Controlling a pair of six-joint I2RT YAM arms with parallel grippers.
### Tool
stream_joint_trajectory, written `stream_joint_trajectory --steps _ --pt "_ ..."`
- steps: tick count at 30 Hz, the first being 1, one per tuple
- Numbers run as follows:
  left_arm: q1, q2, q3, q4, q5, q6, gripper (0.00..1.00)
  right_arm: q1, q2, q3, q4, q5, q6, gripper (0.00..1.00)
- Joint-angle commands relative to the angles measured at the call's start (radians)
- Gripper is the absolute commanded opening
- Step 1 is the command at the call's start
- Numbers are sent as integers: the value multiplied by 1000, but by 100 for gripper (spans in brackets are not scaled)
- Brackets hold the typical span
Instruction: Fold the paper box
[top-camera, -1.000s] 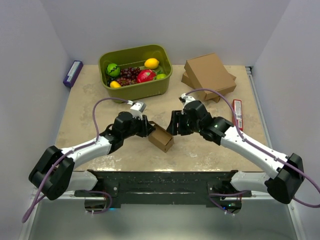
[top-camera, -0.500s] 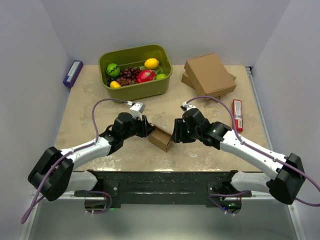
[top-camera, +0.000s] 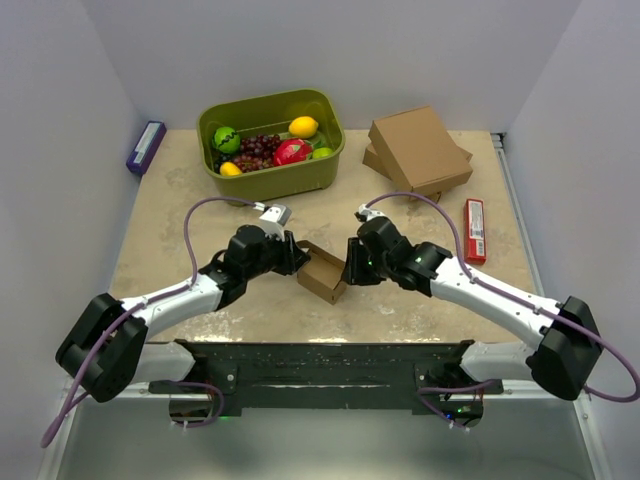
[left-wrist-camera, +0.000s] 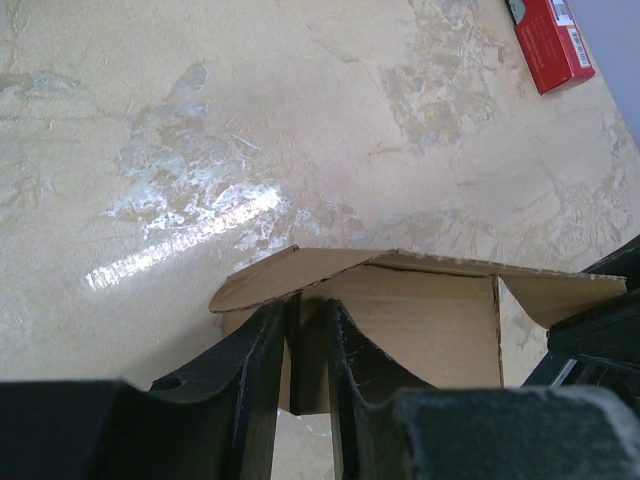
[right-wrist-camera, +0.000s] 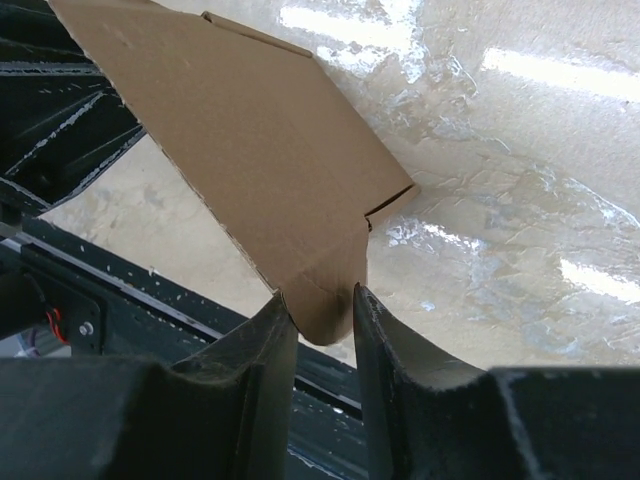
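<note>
A small brown paper box (top-camera: 322, 274), partly folded with flaps loose, sits on the table's near middle between my two grippers. My left gripper (top-camera: 297, 262) is at its left side; in the left wrist view the gripper (left-wrist-camera: 310, 312) is shut on a wall of the box (left-wrist-camera: 420, 320), under an overhanging flap. My right gripper (top-camera: 347, 268) is at the box's right side. In the right wrist view the gripper (right-wrist-camera: 320, 300) stands narrowly open with the rounded tip of a box flap (right-wrist-camera: 250, 130) between its fingertips.
A green bin (top-camera: 325, 165) of fruit stands at the back. A stack of flat brown boxes (top-camera: 420, 150) is at back right. A red pack (top-camera: 474, 228) lies at right, also in the left wrist view (left-wrist-camera: 550, 40). A purple box (top-camera: 146, 146) is far left. The black frame (top-camera: 320, 375) runs along the near edge.
My right gripper has moved down and left, up to the box's right flap. My left gripper and the box have stayed nearly still.
</note>
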Motion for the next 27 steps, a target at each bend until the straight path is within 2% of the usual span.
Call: stream_joint_trajectory --steps 1,4,7,9,15,21,27 --pt "-10 -6 -27 -17 -24 5 27 9 6 16 14 7 10 30" --pt "-13 -6 -30 -15 -27 5 27 9 17 20 -5 18 11 27" --pt "-16 -18 -48 -5 -43 -1 26 10 17 17 0 16 22 20" --pt "-23 -44 -65 21 -67 -12 25 9 16 11 15 10 37 19" --pt "-40 -94 -111 54 -109 -35 25 10 -7 -35 92 -4 108 5" --pt "-42 -77 -114 66 -89 -40 25 13 8 -47 104 4 120 0" --pt "-42 -77 -119 77 -84 -41 25 32 26 -46 93 22 123 0"
